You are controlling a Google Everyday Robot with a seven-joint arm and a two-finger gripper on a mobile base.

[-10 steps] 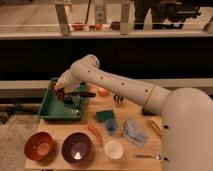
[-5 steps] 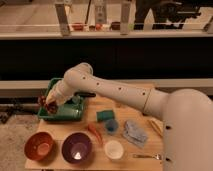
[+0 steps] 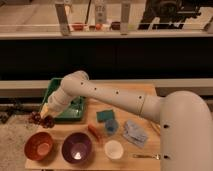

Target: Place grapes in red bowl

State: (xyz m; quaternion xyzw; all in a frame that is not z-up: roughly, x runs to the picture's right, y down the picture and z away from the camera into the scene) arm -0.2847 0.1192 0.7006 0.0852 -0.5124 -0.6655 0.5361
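Pincer (image 3: 43,119) sits low at the left end of the white arm (image 3: 105,97), just past the front-left corner of the green tray (image 3: 75,107) and over the left edge of the worktop (image 3: 59,129). It is clamped on the grapes (image 3: 36,118); the fingers themselves are visible above the bunch. The grapes are a dark lumpy cluster hanging at the pincer tip, off the surface and not resting on anything. They are above and slightly left of the red bowl (image 3: 39,146), apart from it and not inside.

The red bowl stands at the front-left corner of the worktop, its inside lighter orange. Just to its right is 1 purple bowl (image 3: 76,148), the rims close. Further right stands 1 smaller white bowl (image 3: 114,150).

Between the purple and white bowls, a bit further back, lies 1 orange-red oblong item (image 3: 94,131); can't tell what it is. Behind that is a teal sponge (image 3: 105,115), with a blue object (image 3: 111,126) just beside it. Right of those lies a crumpled blue-grey cloth (image 3: 134,132). 1 spoon (image 3: 147,156) lies near the front-right edge.
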